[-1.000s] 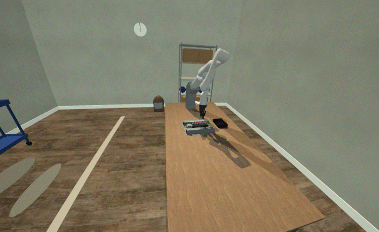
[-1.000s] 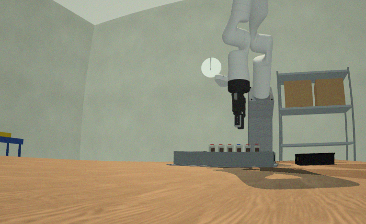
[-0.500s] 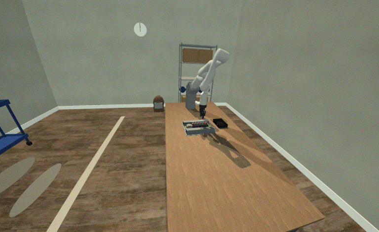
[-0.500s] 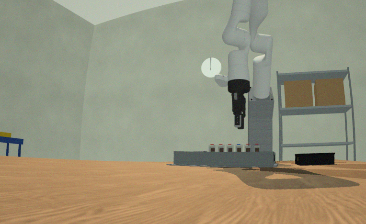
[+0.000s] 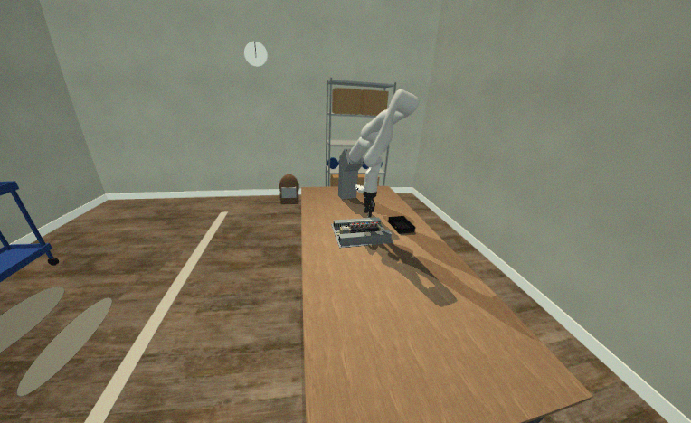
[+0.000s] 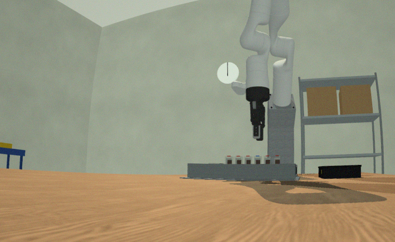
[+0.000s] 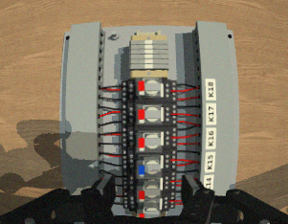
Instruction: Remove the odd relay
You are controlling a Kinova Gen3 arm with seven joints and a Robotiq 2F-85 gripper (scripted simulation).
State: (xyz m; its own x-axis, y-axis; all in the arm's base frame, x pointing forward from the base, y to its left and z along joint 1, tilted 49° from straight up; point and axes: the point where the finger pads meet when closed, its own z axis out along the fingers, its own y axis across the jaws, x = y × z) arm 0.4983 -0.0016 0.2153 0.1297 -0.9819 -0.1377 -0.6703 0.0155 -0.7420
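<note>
Gripper [image 6: 258, 136] hung partly open and empty above the blue-button relay [image 6: 257, 159], which stood socketed fourth in the row on the gray relay panel [image 6: 241, 171], near the table's far edge, beside the black parts tray [image 6: 339, 171].

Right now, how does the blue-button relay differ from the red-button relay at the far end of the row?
Blue-button relay has a blue button; the far red-button relay has a red one. The blue one stands nearer the end effector, fourth along in the wrist view; the red one is farthest. Both are clear boxes seated upright in their sockets.
</note>
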